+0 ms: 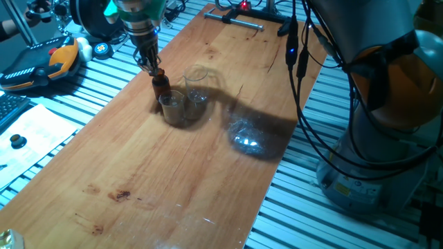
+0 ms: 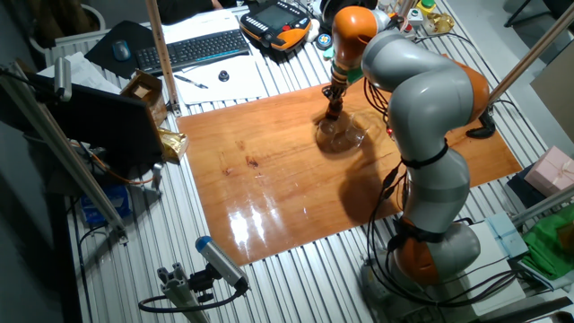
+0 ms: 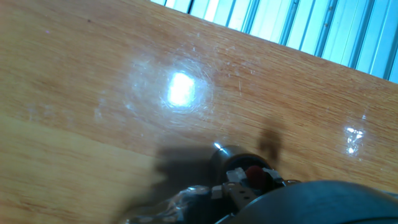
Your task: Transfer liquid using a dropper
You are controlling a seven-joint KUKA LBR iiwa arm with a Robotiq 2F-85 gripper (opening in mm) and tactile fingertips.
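Observation:
A small brown amber bottle [image 1: 161,86] stands on the wooden table [image 1: 173,180] beside two clear glass cups, one in front [image 1: 172,107] and one to its right [image 1: 197,83]. My gripper [image 1: 152,68] hangs straight over the bottle's mouth. Its fingers are close together on the dropper's small red bulb [image 1: 158,72], and the thin tube is hidden in the bottle. In the hand view the red bulb [image 3: 254,173] sits between my fingertips over the dark bottle [image 3: 229,157]. In the other fixed view the gripper [image 2: 334,97] stands over the bottle [image 2: 333,114] and cups [image 2: 345,135].
A black and orange teach pendant [image 1: 41,62] lies left of the table. A metal bar [image 1: 242,21] lies at the far end. Black cables [image 1: 297,76] hang along the right edge by the robot base [image 1: 374,159]. A keyboard [image 2: 193,49] lies behind the table.

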